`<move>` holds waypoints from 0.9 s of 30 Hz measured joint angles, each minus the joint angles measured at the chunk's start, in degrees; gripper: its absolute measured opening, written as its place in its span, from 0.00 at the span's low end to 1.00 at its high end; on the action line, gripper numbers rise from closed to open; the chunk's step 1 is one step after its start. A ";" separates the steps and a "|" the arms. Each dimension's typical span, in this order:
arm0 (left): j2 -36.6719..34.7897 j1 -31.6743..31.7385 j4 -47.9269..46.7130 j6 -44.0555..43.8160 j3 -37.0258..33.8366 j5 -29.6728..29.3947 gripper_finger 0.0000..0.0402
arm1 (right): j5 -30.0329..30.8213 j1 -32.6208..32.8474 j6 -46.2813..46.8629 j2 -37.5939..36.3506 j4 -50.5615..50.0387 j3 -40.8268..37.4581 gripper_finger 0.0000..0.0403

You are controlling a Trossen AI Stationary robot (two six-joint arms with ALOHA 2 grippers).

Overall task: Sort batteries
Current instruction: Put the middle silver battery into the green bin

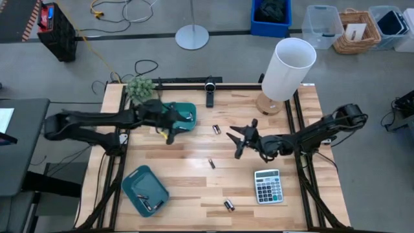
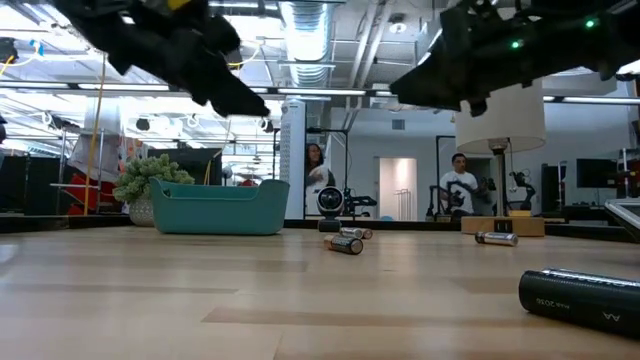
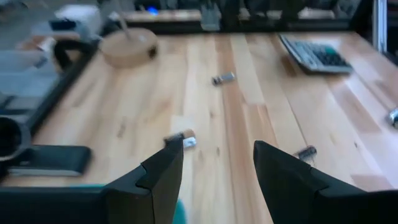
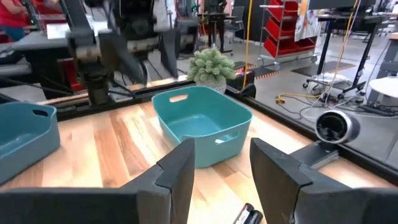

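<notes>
Several batteries lie loose on the bare worktop (image 1: 194, 188) in the high view: two side by side near the far bin (image 1: 217, 129), one at mid-table (image 1: 211, 164), and one toward the near edge (image 1: 229, 205). More silvery cylinders rest inside the near teal tray (image 1: 145, 190), at its near corner (image 1: 152, 206); their count cannot be told. There are two teal containers in all, the tray and a deeper teal bin (image 1: 183, 115) at the far side, plus one grey calculator (image 1: 268, 186), one white lamp (image 1: 288, 70) and one small plant (image 1: 138, 87).

The left gripper (image 1: 169, 133) hangs above the worktop at the near edge of the bin, its fingers (image 3: 163, 171) spread with nothing between them; the pair of batteries near the bin lies just beyond the fingertips, apart from them. The right gripper (image 1: 237, 141) hovers right of centre, fingers (image 4: 180, 167) likewise parted and empty; the same pair lies close ahead of it, and the mid-table battery lies nearer the front, touching neither
</notes>
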 joint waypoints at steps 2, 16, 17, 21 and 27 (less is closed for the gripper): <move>3.83 -1.20 0.16 1.29 1.77 0.00 0.47 | 0.00 -0.02 0.00 -1.67 0.00 -0.93 0.42; 26.48 -6.61 -1.29 4.97 21.57 0.00 0.47 | 5.48 4.14 -0.37 -14.03 -1.51 -9.45 0.42; 27.95 -6.88 -1.95 5.41 23.35 -0.07 0.47 | 5.67 4.59 -0.37 -14.72 -1.50 -9.76 0.42; 34.14 -8.08 -4.82 8.33 29.94 -0.98 0.47 | 5.76 6.14 -0.42 -16.51 -1.51 -10.51 0.42; 42.55 -9.46 -10.48 11.47 39.40 -1.22 0.47 | 5.75 7.10 -1.10 -16.93 -1.68 -10.65 0.42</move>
